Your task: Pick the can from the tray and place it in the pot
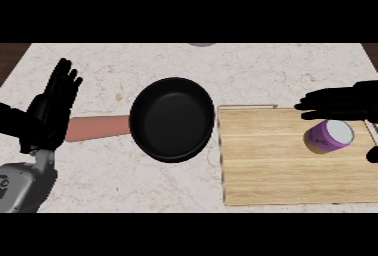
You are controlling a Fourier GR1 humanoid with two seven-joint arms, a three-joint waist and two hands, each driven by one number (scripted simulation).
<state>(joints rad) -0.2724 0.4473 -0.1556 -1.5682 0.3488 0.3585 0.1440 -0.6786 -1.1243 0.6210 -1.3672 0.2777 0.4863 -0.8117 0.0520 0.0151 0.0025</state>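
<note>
Can (330, 136) on the tray (280, 170), just beside the right robot hand (341, 102), fingers spread, holding nothing; left robot hand (55, 102) well apart.

Marble counter (280, 65): black pot (173, 120) at centre, wooden tray (288, 175) just beside, rightward.

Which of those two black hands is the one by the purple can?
The right hand, open right at the can on the wooden tray. The left hand rests fingers up, left of the black pan.
</note>
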